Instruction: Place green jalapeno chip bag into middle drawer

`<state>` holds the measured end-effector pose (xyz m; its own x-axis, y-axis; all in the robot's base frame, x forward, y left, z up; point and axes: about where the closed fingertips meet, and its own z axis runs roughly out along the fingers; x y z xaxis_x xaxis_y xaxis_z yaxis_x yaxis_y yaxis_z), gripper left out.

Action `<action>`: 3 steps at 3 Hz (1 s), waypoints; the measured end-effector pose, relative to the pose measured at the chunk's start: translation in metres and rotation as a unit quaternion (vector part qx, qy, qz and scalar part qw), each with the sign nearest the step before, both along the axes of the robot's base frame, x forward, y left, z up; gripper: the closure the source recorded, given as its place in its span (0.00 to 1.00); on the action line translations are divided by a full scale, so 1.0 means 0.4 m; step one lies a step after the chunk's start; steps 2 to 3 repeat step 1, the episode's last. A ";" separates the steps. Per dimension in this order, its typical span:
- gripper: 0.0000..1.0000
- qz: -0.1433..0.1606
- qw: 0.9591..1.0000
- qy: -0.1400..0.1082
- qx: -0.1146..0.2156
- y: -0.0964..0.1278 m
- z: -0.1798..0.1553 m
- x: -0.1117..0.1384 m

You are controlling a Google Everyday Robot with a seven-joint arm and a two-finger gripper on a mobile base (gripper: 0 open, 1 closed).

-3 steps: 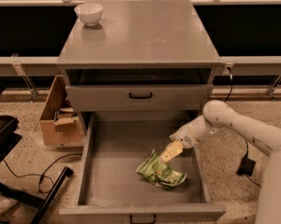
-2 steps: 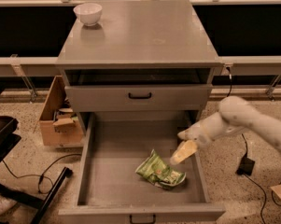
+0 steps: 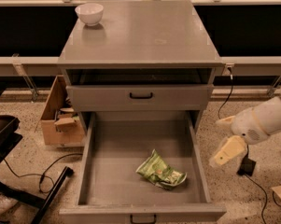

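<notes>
Lying on the bottom of the open drawer (image 3: 123, 164), the bag (image 3: 161, 171) sits right of the middle and nearer the front wall than the back. It is crumpled, its light-green foil with white and darker green print facing up. It touches neither side wall. The drawer is the deep grey one, standing far out toward the camera, with a black handle (image 3: 142, 218) just showing at its front edge.

The end effector (image 3: 219, 141) hangs outside the drawer, to the right of its right wall and above the speckled floor (image 3: 233, 195), well apart from the bag. Its two cream fingers (image 3: 228, 152) seem spread (one points down and to the left, the other juts out higher up), though the angle makes that hard to swear to. They are empty. The white arm (image 3: 266, 120) runs up and to the right, out of the picture.

Above the open drawer, the upper drawer (image 3: 177, 97) is closed, its own handle in the middle of its front. Over that is a dark open slot (image 3: 140, 76) under the tabletop (image 3: 144, 36). A white bowl (image 3: 89, 13) stands upright at the tabletop's back left corner.

To the left of the drawers a cardboard box (image 3: 53, 120) sits on the floor, open at the top. Black cables (image 3: 23, 174) trail past a black frame (image 3: 18, 195) near the left edge.
</notes>
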<state>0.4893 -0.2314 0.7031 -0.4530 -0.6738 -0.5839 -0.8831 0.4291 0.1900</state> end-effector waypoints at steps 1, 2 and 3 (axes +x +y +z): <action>0.00 -0.004 0.996 -0.012 -0.093 -0.028 0.143 -0.075; 0.00 -0.004 0.996 -0.012 -0.093 -0.028 0.143 -0.075; 0.00 -0.004 0.996 -0.012 -0.093 -0.028 0.143 -0.075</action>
